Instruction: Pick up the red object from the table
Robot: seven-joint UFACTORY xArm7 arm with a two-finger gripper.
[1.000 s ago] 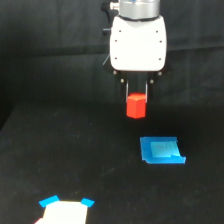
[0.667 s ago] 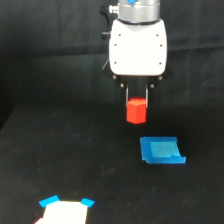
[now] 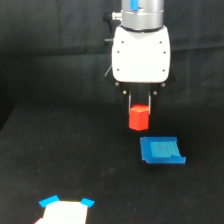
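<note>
**One red block, coming down toward the table**

One object is in the air and it's the right one: the small red-orange faceted block hangs under the white-bodied gripper, its top tucked between the two dark fingers, which look pinched on its upper sides. Compared with a second ago, the block sits lower in the exterior view and the gripper body has come down with it, so the lowering is under way. No tilt, no slip that I can make out; the block hangs upright.

Below and toward the exterior view's right, the flat blue square piece lies untouched on the matte black table, well apart from the block. A white-and-blue piece sits at the bottom edge.

My read: the pick is essentially done, provided the grip holds.
</note>
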